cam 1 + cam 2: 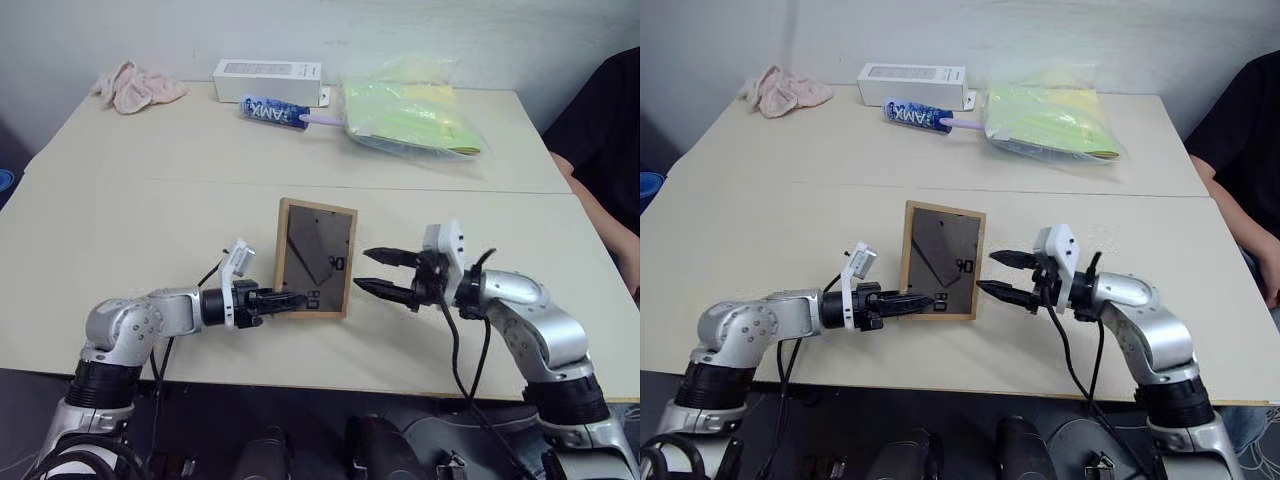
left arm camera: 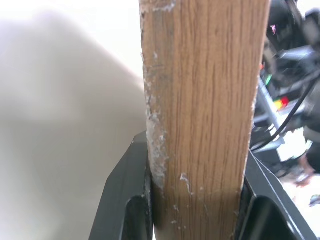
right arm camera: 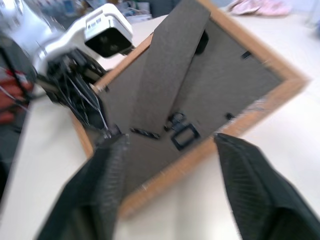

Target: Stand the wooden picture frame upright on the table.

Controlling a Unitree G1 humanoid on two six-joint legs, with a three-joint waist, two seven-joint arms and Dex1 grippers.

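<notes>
The wooden picture frame (image 1: 315, 255) is held up above the table (image 1: 150, 210), its dark grey back and fold-out stand toward me. My left gripper (image 1: 290, 298) is shut on the frame's lower left edge. In the left wrist view the two black fingers (image 2: 125, 200) clamp the light-wood edge (image 2: 200, 100) from both sides. My right gripper (image 1: 362, 269) hangs open just right of the frame, pointing at its right edge and apart from it. The right wrist view looks between those spread fingers at the frame's back (image 3: 200, 95).
At the far edge lie a pink cloth (image 1: 135, 86), a white box (image 1: 267, 72), a blue tube (image 1: 275, 112) and a yellow-green plastic bag (image 1: 410, 115). A person in black (image 1: 600, 130) sits at the right side. A seam (image 1: 150, 181) crosses the tabletop.
</notes>
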